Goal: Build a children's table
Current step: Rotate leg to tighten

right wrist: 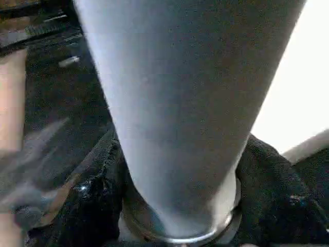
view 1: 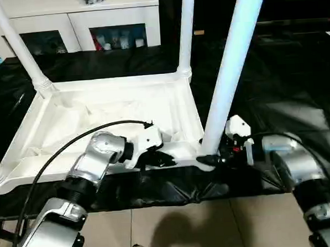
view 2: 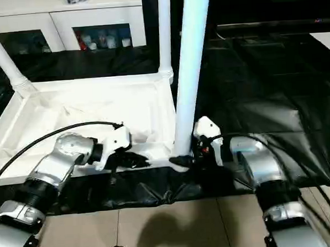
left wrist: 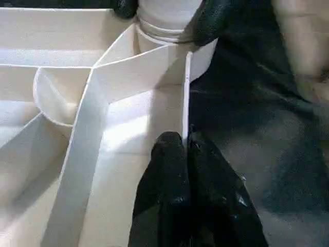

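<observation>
The right gripper [view 1: 219, 154] clasped the near-right leg [view 1: 232, 64] at its base in the corner socket. The left gripper [left wrist: 184, 146] pinched the tabletop [view 1: 109, 112] near rim, upside down on the black-covered table [view 1: 273, 84]. Two far legs stood seated; the fourth corner was cut off, seating depth hidden.

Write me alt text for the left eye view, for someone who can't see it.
The robot's right gripper clasps the base of a long white tubular leg at the near right corner socket of an upturned white plastic tabletop. Its left gripper pinches the tabletop's near rim. Two more legs stand in the far corners.
</observation>
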